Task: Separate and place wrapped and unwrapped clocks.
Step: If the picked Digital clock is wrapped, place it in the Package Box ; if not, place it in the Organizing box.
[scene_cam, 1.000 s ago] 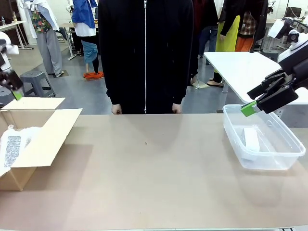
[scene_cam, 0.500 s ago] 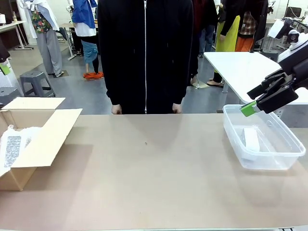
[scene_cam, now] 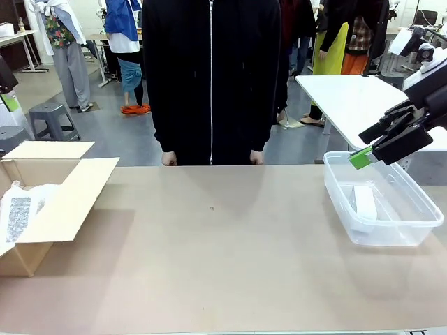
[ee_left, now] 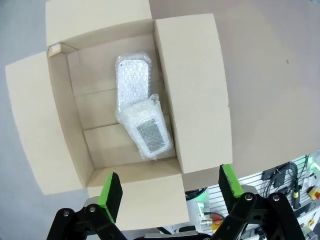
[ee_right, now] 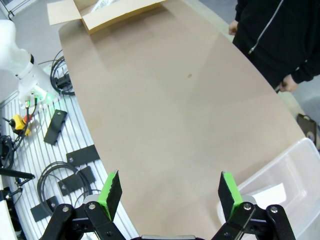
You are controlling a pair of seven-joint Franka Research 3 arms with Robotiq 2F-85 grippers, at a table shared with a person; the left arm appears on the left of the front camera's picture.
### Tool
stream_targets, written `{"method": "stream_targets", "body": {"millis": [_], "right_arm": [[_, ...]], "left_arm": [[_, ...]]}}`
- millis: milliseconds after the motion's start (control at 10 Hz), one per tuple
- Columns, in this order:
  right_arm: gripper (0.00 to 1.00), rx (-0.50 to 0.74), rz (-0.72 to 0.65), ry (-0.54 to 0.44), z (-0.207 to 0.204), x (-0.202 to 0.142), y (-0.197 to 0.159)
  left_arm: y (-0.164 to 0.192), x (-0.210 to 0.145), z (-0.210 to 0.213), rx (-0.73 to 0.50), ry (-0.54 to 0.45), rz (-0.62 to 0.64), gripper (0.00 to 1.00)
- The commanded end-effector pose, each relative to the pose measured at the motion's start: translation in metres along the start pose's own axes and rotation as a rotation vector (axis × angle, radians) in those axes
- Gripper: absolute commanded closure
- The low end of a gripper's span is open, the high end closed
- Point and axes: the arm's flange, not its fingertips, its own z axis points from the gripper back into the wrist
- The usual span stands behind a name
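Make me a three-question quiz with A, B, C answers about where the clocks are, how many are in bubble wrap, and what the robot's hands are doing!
1. Where is the plain white clock?
A. in the clear tub
B. on the bare table
C. in the person's hand

2. How many bubble-wrapped clocks lie in the cardboard box?
A. none
B. two
C. four

3. How is the left hand?
A. shut on a clock
B. open, holding nothing
C. pressing on the table

Answers: 1 A, the white block lies inside the tub. 2 B, the left wrist view shows one bundle and another with a grey panel. 3 B, its green pads stand wide apart above the box.
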Motion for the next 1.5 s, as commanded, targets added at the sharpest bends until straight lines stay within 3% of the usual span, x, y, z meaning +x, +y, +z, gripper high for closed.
{"method": "stream_targets", "body": {"millis": [0,1400], "right_arm": [[0.0,0.034,-0.009,-0.016,-0.0024,0.0011,0.0004],[0.0,0.034,-0.009,-0.016,-0.0024,0.0011,0.0004]], "left_arm": [[0.0016,-0.0023,0.0073,0.003,-0.026,0.011,0.0],[0.0016,-0.0023,0.0073,0.003,-0.026,0.011,0.0]]}}
